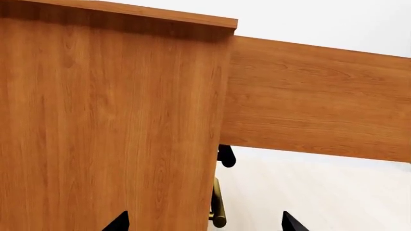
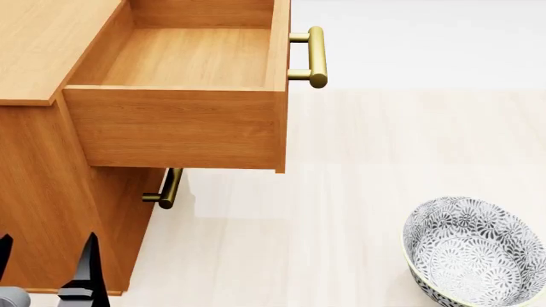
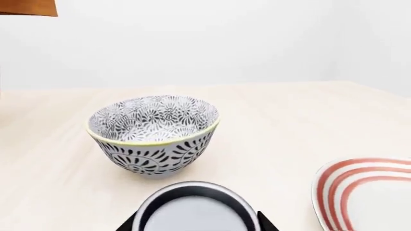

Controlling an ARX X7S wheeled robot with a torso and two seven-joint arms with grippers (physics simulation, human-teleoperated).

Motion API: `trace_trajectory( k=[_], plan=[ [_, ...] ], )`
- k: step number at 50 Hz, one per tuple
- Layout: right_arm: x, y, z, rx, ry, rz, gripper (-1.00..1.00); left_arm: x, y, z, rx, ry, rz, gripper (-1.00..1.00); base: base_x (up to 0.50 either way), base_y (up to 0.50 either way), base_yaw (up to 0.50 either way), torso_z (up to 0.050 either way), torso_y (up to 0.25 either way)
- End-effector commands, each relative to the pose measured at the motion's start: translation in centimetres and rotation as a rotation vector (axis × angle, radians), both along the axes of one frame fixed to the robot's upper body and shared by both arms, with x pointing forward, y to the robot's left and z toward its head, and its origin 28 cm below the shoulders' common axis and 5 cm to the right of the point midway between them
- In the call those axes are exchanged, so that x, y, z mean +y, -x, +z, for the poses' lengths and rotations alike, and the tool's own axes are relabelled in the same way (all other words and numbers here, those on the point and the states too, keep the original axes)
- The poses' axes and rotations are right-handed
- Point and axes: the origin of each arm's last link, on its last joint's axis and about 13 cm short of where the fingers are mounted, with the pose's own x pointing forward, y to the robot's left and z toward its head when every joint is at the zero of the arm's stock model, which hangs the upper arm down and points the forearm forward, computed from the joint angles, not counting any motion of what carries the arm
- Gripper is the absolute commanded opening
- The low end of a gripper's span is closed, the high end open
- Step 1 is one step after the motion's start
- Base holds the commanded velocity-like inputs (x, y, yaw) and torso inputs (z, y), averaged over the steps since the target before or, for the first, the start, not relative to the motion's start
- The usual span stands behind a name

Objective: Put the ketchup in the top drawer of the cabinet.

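— Two claws: what state?
— My left claw [image 1: 205, 225] gapes wide beside the cabinet [image 1: 109, 125]. My right claw [image 3: 196, 224] seems clamped on the ketchup [image 3: 196, 209], near the patterned bowl [image 3: 154, 130] on the worktop [image 3: 276, 125].
— Next?
— Carrying step, I'd say: lift it left over the open top drawer [image 2: 188, 57], then release.

One cabinet [image 2: 51, 192], three brass handles [image 2: 312, 56] — one bowl [image 3: 154, 134], one striped plate [image 3: 366, 192], one can [image 3: 196, 211]

Pale wood tabletop [image 2: 410, 141], plain white wall [image 3: 192, 43].
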Motion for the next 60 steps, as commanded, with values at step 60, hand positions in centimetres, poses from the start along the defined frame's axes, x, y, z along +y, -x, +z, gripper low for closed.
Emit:
trace_trajectory(
  k=[60],
  plan=[
    [1.7, -4.9, 15.2, -0.306, 0.056, -0.094, -1.0, 0.5, -0.3, 0.2, 0.001, 0.011, 0.003, 1.0, 0.0, 0.0, 0.0, 0.0, 0.0]
  ],
)
